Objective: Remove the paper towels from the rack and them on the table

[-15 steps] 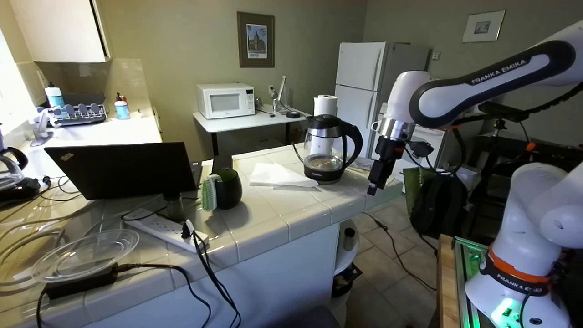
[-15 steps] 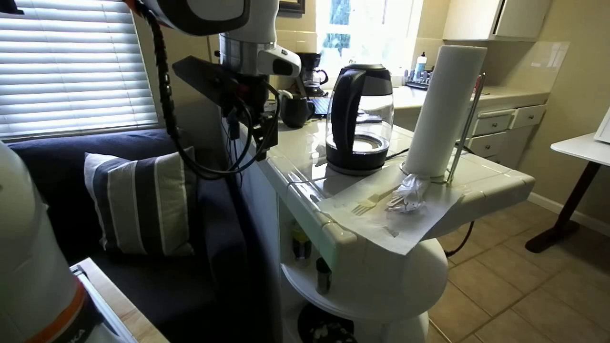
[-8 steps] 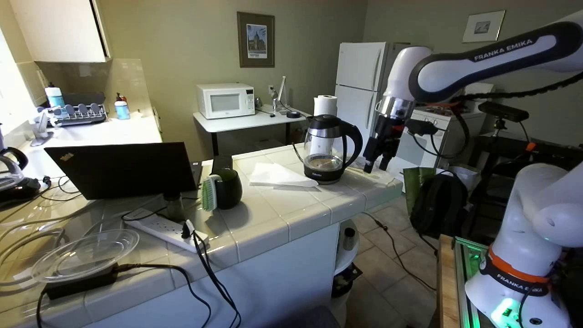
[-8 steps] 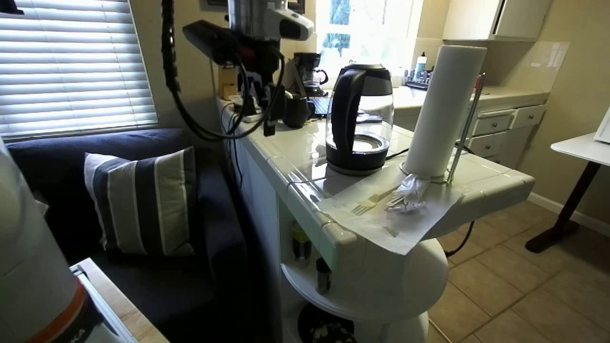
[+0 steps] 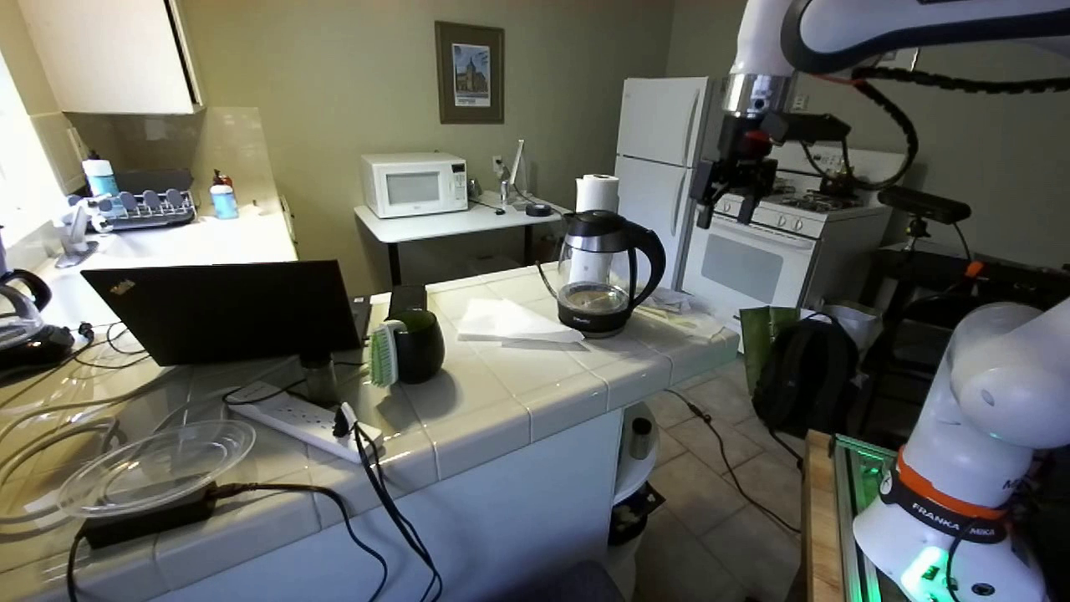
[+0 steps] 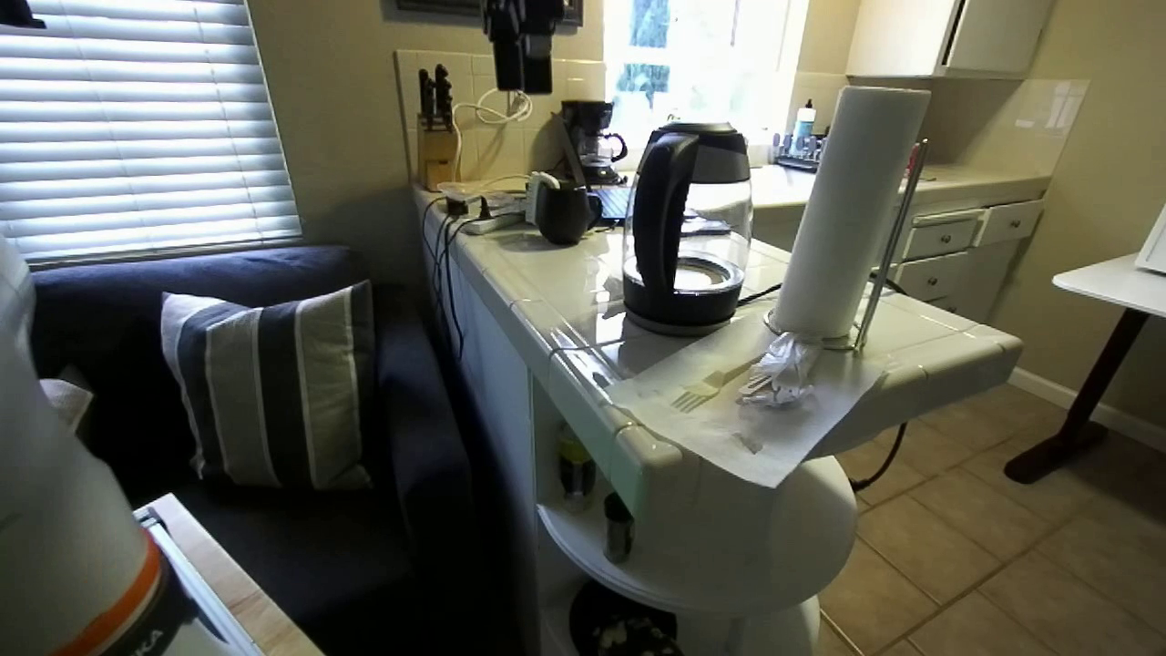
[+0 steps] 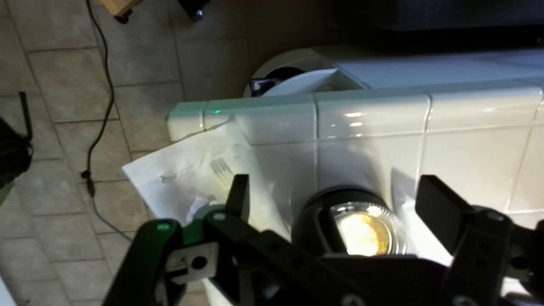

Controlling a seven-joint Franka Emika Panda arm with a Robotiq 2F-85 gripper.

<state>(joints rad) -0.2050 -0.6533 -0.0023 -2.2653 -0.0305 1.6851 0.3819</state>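
Exterior view, fingers aloft, paper towels racked

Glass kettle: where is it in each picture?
In an exterior view: glass kettle just right of center, paper towels behind it.
In an exterior view: kettle up and right of center, left of the paper towels.
In the wrist view: kettle below center, slightly right, seen from above between the gripper fingers.
Shared landmark: the pale tiled countertop beneath it.

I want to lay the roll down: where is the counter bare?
Bare counter lies between the mug, kettle, papers and long edge. Crowded: around the laptop, with power strip and cables; beside the roll, with fork and sheet.
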